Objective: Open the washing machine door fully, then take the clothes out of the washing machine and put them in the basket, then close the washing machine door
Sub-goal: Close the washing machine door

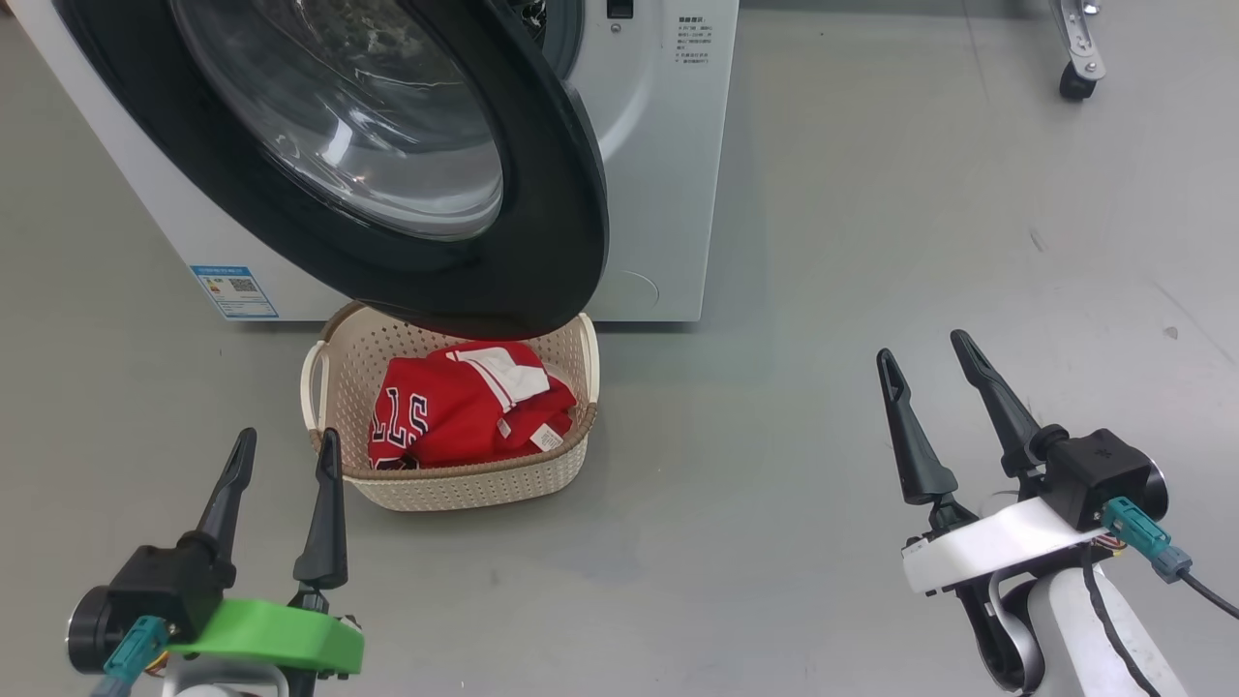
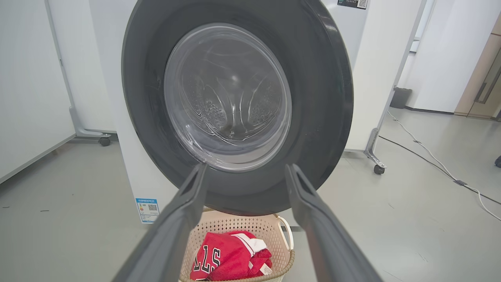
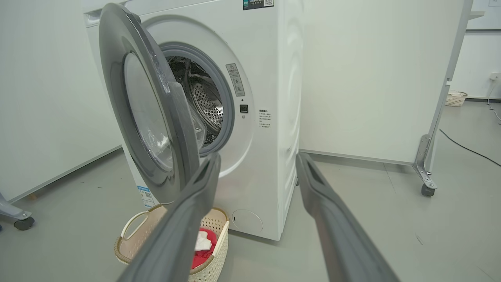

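Note:
The white washing machine [image 1: 668, 174] stands ahead with its black-rimmed washing machine door [image 1: 426, 213] partly swung out, hanging over the basket. In the right wrist view the door [image 3: 152, 117] is ajar and the steel drum [image 3: 203, 105] shows behind it. The cream basket [image 1: 465, 489] sits on the floor below the door and holds red clothes [image 1: 465, 407]. My left gripper [image 1: 286, 445] is open, low at the basket's near left corner, with nothing between its fingers. My right gripper [image 1: 924, 350] is open and empty, well right of the basket.
Grey floor [image 1: 871, 242] lies open to the right of the machine. A castor of a wheeled white panel [image 1: 1076, 82] sits at the far right. Cables [image 2: 430, 156] run along the floor. A second small basket [image 3: 454, 98] stands far off by the wall.

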You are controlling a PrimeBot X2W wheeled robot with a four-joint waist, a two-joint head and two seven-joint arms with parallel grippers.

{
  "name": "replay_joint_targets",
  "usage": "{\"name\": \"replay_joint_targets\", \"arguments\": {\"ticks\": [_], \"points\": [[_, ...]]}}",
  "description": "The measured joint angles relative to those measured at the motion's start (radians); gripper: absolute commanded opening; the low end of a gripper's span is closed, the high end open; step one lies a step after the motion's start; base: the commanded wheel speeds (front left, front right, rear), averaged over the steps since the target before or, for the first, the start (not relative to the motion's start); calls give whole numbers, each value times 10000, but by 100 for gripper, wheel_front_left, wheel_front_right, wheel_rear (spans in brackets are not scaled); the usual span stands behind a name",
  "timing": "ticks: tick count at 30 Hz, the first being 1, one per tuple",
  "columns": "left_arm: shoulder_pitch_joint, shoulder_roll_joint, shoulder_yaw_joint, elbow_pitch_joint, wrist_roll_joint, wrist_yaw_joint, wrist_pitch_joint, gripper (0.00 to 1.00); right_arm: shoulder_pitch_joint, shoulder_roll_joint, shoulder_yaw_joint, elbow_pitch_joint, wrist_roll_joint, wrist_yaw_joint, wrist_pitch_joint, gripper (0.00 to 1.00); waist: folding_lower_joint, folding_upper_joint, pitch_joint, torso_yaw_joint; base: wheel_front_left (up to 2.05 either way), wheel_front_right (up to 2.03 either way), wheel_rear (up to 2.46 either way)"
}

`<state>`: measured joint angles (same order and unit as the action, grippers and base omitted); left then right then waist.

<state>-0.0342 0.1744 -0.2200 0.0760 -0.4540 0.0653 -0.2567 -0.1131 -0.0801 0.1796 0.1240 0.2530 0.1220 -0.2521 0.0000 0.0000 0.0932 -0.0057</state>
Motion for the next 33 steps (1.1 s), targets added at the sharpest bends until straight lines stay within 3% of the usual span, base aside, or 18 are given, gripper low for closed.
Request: {"name": "replay_joint_targets", "arguments": {"ticks": [33], "points": [[95,-397,428,121,510,-454,0,100,0,2,-40,-23,0,-2,0,100,0,0,180,42,0,0,0]]}}
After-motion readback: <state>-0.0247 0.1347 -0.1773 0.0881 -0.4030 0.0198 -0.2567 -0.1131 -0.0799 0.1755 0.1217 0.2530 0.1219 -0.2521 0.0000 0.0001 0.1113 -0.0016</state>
